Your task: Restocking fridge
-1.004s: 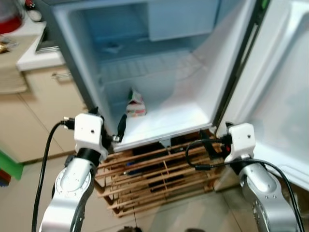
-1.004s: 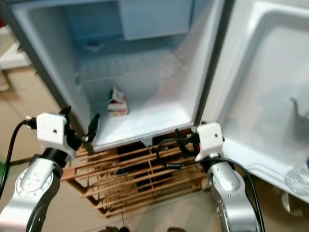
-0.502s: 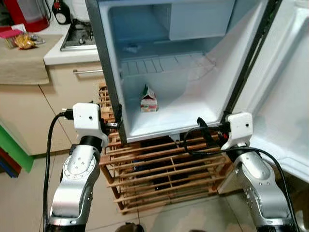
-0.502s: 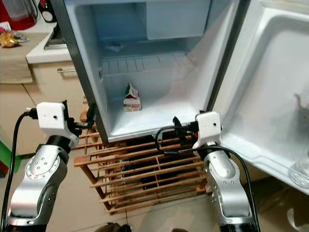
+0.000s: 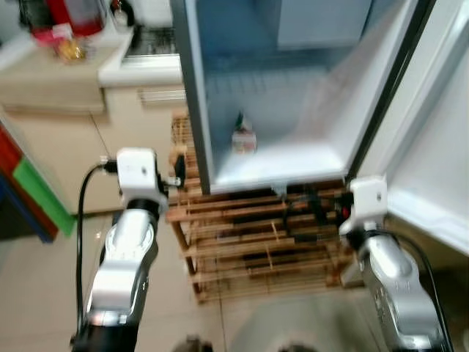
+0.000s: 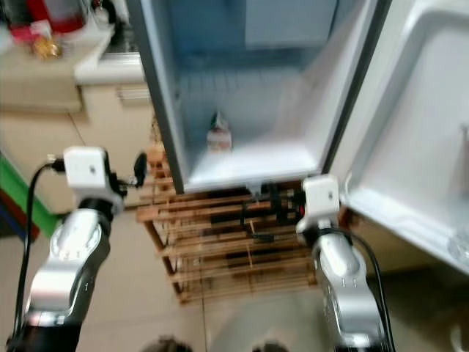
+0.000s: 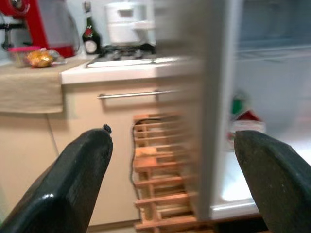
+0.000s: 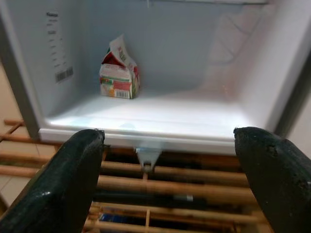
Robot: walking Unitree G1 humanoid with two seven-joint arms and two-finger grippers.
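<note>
Left hand [image 7: 170, 189]: fingers spread wide, empty, outside the fridge's left wall
Right hand [image 8: 167, 184]: fingers apart, empty, before the fridge floor
Milk carton [image 8: 119, 69]: upright inside the open fridge [image 5: 209, 95]; wooden rack [image 5: 256, 242] underneath

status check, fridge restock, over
Left gripper open, empty, outside fridge wall. Right gripper open, empty, facing fridge. One carton inside, upright. Door open, path clear.

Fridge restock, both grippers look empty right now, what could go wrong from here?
1. The open fridge door stands beside the right gripper; a swing of that arm might knock it.
2. The small carton stands alone on the fridge floor, so a careless placement could tip it.
3. The left gripper sits close to the fridge's side wall.
</note>
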